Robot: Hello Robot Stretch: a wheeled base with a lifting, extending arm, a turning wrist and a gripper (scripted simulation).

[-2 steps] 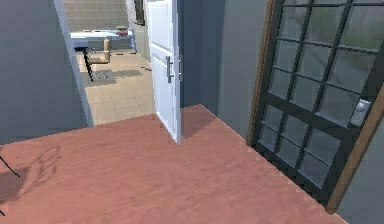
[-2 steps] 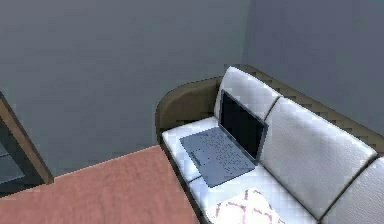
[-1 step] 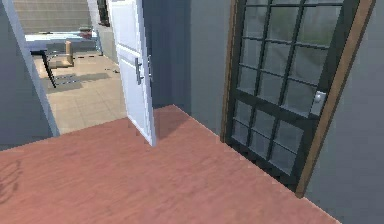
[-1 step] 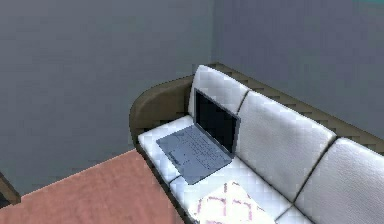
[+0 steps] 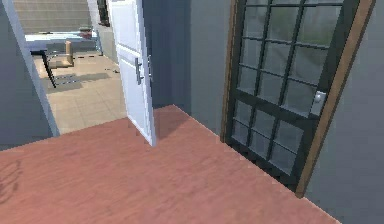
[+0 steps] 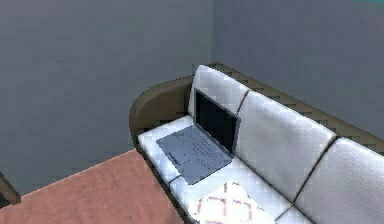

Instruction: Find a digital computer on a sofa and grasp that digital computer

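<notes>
Floorboards of reddish wood (image 5: 120,175) run ahead in the forward view to a white panelled door (image 5: 132,60) standing ajar on a paler room, with a dark-framed door of many glass panes (image 5: 280,85) at the right. In the arm side view, the white-cushioned sofa with a brown rounded frame (image 6: 290,130) sits against a grey-blue wall, and the grey laptop computer (image 6: 205,140) lies unfolded on its leftmost seat cushion, its dark screen upright near the backrest; a pale patterned cushion (image 6: 228,200) lies just beside it. The search looks done, and the approach is the step in hand. Next the robot likely needs to line up with the laptop and reach the arm out. How the gripper stands cannot be told.
</notes>
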